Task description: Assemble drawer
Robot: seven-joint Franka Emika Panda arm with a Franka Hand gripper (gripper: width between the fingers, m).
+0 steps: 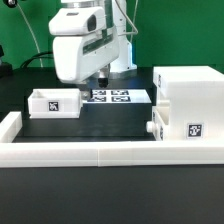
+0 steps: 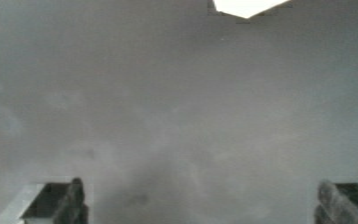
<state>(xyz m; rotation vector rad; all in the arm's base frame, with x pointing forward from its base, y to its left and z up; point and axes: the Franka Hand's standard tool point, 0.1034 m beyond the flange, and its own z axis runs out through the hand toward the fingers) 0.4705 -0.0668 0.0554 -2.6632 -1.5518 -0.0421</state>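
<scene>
Two fingers [image 2: 55, 202] stand wide apart in the wrist view, with nothing between them but bare dark mat [image 2: 176, 120]. A white scrap [image 2: 250, 6] shows at the edge of that picture; what it belongs to cannot be told. In the exterior view the white Panda hand [image 1: 82, 48] that carries the fingers hangs above the surface, well apart from the drawer shell [image 1: 186, 95] and toward the exterior view's left of it.

The shell stands upright on the mat, a square tag [image 1: 193, 129] on its near face. A knobbed tray [image 1: 157, 120] sits in the shell's lower part, its knob [image 1: 150, 128] pointing toward the exterior view's left. A loose tray [image 1: 54, 102] with its own tag lies well apart from the shell on that same side, under the hand. The marker board [image 1: 118, 96] lies flat between loose tray and shell, a little farther back. A low white wall [image 1: 100, 152] runs just in front of the shell.
</scene>
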